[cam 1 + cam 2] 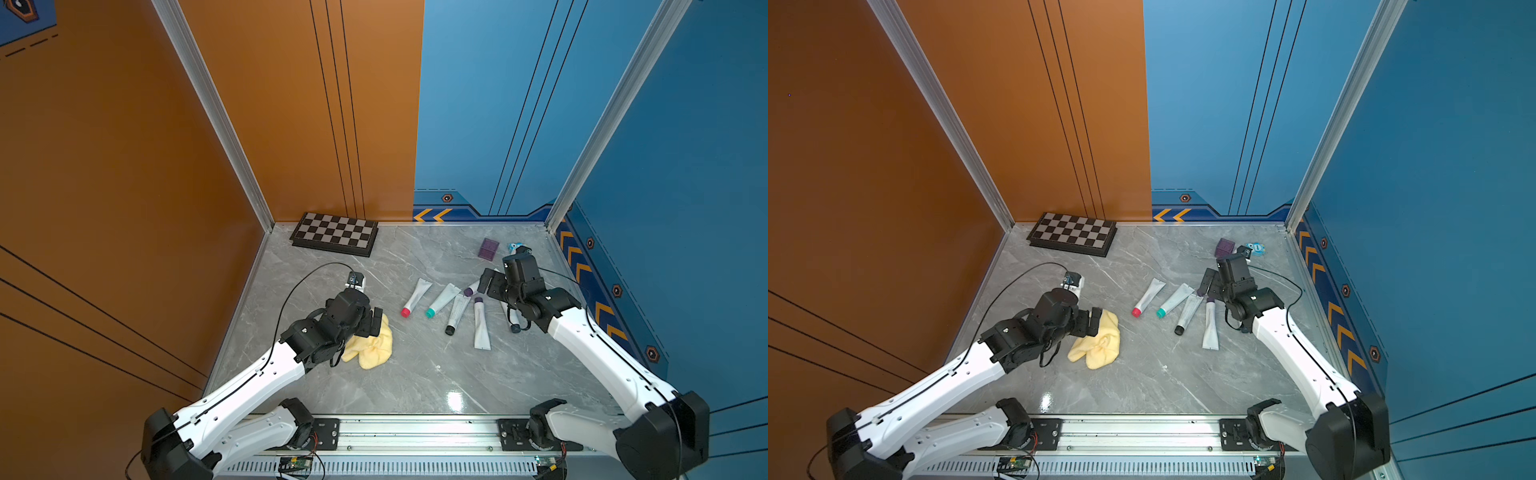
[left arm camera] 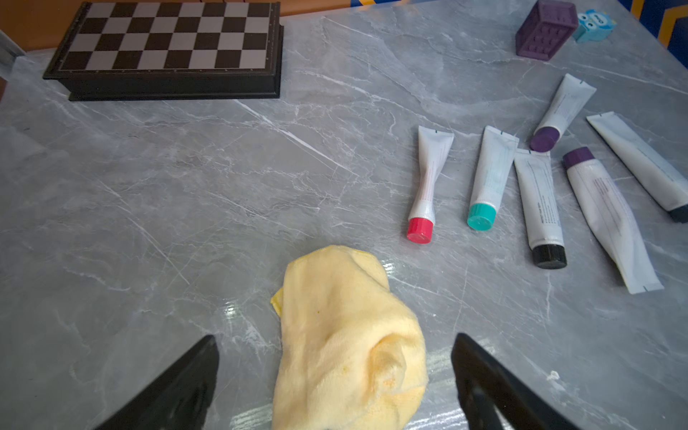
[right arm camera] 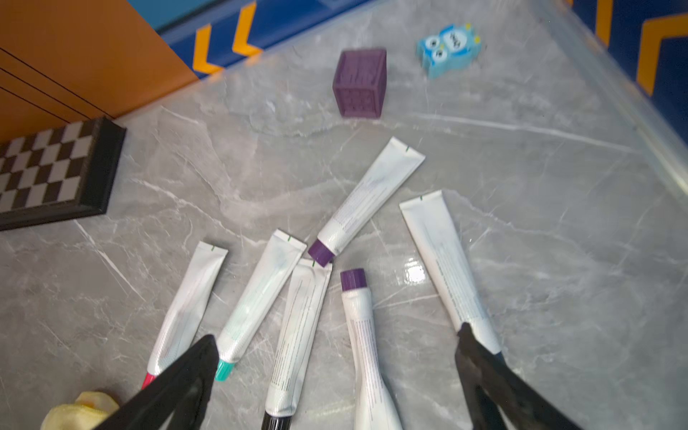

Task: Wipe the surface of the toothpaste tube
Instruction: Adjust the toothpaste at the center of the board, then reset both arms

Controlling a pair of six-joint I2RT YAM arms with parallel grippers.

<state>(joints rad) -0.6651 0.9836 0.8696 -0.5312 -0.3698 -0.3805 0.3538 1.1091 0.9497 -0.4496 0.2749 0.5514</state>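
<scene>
1. Cloth: a crumpled yellow terry cloth (image 1: 372,347), soft and bunched, lies left of the table's centre. The left gripper (image 2: 335,337) is over it with its jaws spread wide on either side, grasping nothing.
2. Six white plastic toothpaste tubes (image 1: 482,324) with flat crimped tails lie fanned across the table's right half, apart from the cloth. They are a red-capped tube (image 2: 428,178), a teal-capped tube (image 2: 491,171), a black-capped tube (image 2: 540,201), two purple-capped tubes (image 2: 607,216) and a dark-capped tube (image 2: 640,160) nearest the right edge.
3. The right gripper (image 3: 337,331) hangs above the tubes, jaws released and holding none. One fingertip overlaps the dark-capped tube in the wrist view, but does not touch it.
4. Surface: a glossy grey marble-patterned table (image 1: 415,374) with white veins and glare patches.
5. Enclosure: orange wall panels (image 1: 124,166), blue wall panels (image 1: 685,166) and aluminium corner posts (image 1: 216,108).
6. A shut black chequered board case (image 1: 334,235) sits at the far left corner, its contents unseen. A purple gridded cube (image 1: 488,248) and a blue owl-faced block (image 3: 448,50) sit near the far right corner.
</scene>
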